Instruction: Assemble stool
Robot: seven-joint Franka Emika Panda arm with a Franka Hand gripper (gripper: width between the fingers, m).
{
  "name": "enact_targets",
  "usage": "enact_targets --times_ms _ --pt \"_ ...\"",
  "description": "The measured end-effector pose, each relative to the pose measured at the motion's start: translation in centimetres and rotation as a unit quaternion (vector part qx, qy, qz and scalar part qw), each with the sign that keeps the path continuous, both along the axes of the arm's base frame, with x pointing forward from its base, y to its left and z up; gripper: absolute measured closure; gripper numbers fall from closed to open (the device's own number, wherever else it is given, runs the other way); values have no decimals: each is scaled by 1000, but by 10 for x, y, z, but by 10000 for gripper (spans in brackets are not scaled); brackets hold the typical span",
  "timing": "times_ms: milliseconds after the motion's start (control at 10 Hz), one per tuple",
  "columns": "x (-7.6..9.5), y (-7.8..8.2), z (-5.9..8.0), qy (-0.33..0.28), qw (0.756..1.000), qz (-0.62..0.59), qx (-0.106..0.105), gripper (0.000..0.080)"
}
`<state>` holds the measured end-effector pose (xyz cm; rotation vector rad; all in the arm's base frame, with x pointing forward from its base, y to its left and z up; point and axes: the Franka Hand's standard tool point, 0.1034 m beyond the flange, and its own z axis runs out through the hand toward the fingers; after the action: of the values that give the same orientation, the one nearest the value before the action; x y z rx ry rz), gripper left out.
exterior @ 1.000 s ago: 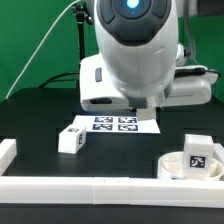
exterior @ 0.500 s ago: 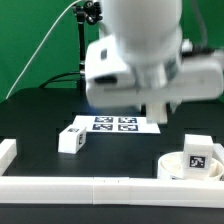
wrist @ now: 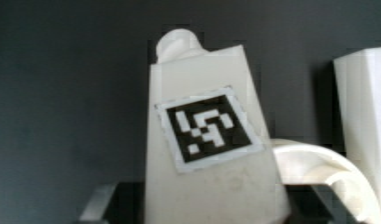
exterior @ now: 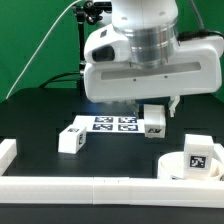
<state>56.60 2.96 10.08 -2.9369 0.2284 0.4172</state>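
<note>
My gripper (exterior: 156,112) is shut on a white stool leg (exterior: 153,122) with a black-and-white tag and holds it above the table. In the wrist view the leg (wrist: 208,130) fills the middle between the fingers, tag facing the camera. The round white seat (exterior: 190,165) lies at the exterior view's right front, with a second leg (exterior: 198,153) standing in it. Part of the seat's rim (wrist: 329,165) shows in the wrist view beside the held leg. A third leg (exterior: 71,139) lies on the table at the exterior view's left.
The marker board (exterior: 112,124) lies flat behind the held leg. A white wall (exterior: 90,188) runs along the front edge, with a short end piece (exterior: 6,150) at the left. A green backdrop stands behind.
The arm has turned, and the held leg now shows under the hand, lifted above the table. The other legs and the seat have not moved.
</note>
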Motion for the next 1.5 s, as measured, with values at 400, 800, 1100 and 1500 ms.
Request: enact_targets --times_ms 400,800,1100,1500 --pt "18 4 11 -144 989 -11 -28 472" --pt "27 12 30 -292 954 -50 -45 472" --pt "15 -1 25 -331 937 -102 -55 472" --pt "22 -4 23 -361 925 -116 -36 472"
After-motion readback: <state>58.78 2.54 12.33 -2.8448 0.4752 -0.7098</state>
